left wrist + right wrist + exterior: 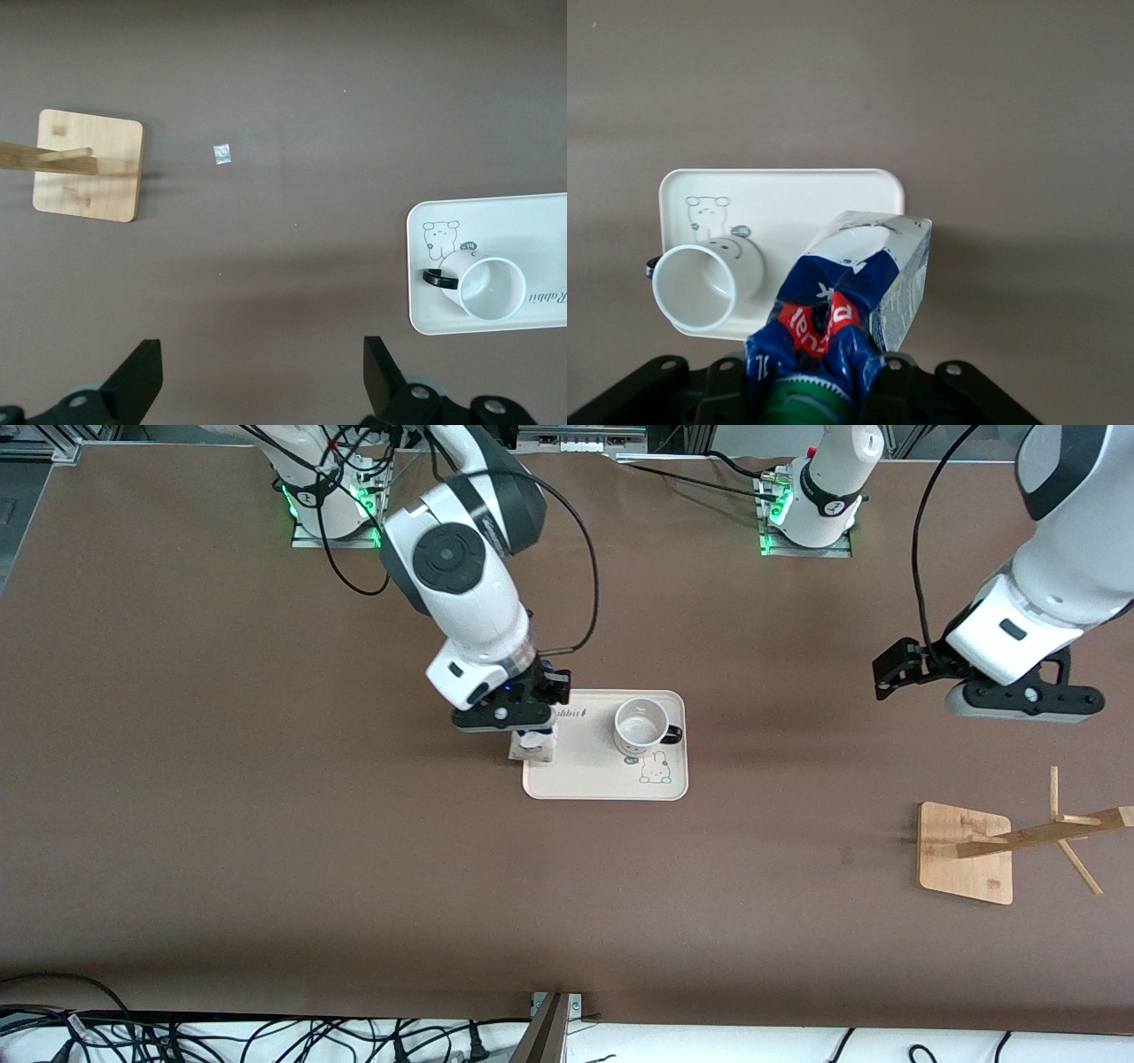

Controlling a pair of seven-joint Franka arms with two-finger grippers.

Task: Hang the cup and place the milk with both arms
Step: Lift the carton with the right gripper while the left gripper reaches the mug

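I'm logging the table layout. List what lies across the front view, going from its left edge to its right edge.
Right end effector holding the milk carton at the tray's edge → cup on the tray → left end effector, open in the air → wooden cup stand.

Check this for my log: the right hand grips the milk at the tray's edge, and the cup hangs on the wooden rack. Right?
Not quite. The right hand does grip the milk at the tray edge, but the cup stands upright on the tray, not on the wooden rack. The front view shows it.
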